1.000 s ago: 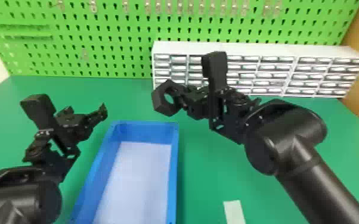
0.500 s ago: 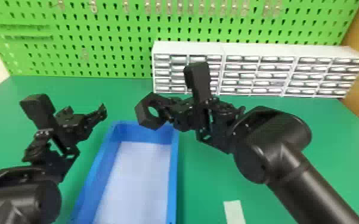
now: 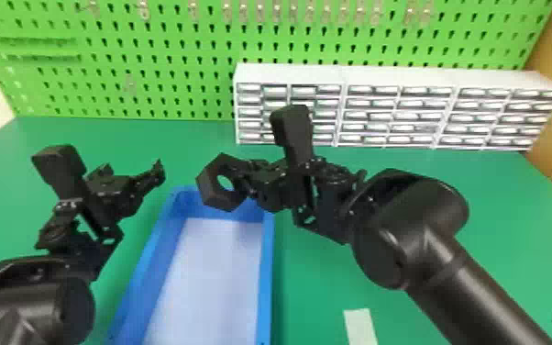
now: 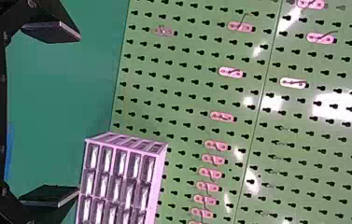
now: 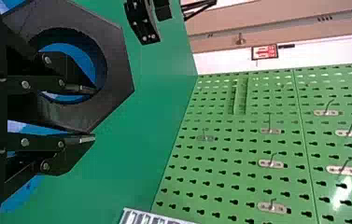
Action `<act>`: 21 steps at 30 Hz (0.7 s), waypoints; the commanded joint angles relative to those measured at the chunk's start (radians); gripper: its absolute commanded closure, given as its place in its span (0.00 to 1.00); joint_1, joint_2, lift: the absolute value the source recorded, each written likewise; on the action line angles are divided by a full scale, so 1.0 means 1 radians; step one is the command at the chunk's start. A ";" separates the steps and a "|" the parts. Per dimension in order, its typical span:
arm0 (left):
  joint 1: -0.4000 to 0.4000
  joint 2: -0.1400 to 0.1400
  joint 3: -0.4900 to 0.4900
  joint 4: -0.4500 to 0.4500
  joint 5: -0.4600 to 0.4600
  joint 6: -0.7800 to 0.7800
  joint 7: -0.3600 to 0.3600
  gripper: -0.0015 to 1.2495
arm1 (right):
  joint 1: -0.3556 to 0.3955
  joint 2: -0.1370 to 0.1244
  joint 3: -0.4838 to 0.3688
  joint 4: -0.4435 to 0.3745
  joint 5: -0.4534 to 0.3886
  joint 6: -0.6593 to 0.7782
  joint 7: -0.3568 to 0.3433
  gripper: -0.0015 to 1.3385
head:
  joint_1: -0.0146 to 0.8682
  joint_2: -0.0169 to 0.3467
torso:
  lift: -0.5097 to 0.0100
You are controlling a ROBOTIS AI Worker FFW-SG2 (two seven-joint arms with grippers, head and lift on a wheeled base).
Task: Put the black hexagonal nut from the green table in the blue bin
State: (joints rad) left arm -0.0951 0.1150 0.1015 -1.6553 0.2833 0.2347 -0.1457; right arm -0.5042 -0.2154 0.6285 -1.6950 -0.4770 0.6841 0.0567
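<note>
Head view: my right gripper (image 3: 245,179) has the black hexagonal nut (image 3: 207,186), up in the air, lined up with the far end of the blue bin (image 3: 265,284). Nut's tipped on edge, hole toward me. Can't tell exact height over the rim. My left gripper (image 3: 159,170) is parked left of the bin, above the green table (image 3: 316,293). Drawer cabinet (image 3: 399,75) sits beyond the bin, off to the right.

Left wrist view: left fingers (image 4: 54,31) spread wide, nothing between them; a sliver of the bin's blue is just past them.

Right wrist view: right fingers (image 5: 81,88) pinch the nut's wall, one through the hole, one outside a flat. Bin blue shows through the hole.

Step in hand, my read: carry to bin, pick done, release not. Next: pull the nut back from the bin's far wall toward its middle, lower inside the rim, then open. Watch for the nut clipping the bin's far wall, or hanging on the inner finger at release.
</note>
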 commanded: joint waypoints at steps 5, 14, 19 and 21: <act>0.000 0.000 -0.002 0.000 -0.001 0.000 0.000 0.10 | -0.014 0.001 0.030 0.001 -0.006 0.000 0.000 0.69 | 0.77 0.14 | 0.79; -0.002 0.000 -0.003 0.000 -0.001 0.000 0.000 0.10 | -0.016 0.001 0.037 0.001 -0.009 0.000 0.000 0.69 | 0.77 0.14 | 0.79; -0.002 0.000 -0.002 -0.001 -0.001 0.000 0.000 0.10 | -0.016 0.001 0.037 0.001 -0.009 0.000 0.000 0.57 | 0.77 0.14 | 0.79; -0.002 0.000 -0.003 0.000 -0.001 0.000 0.000 0.10 | -0.016 0.001 0.039 0.001 -0.009 0.000 0.000 0.46 | 0.77 0.14 | 0.79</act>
State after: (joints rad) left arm -0.0966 0.1150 0.0995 -1.6552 0.2822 0.2347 -0.1457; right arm -0.5209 -0.2147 0.6660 -1.6935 -0.4863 0.6841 0.0567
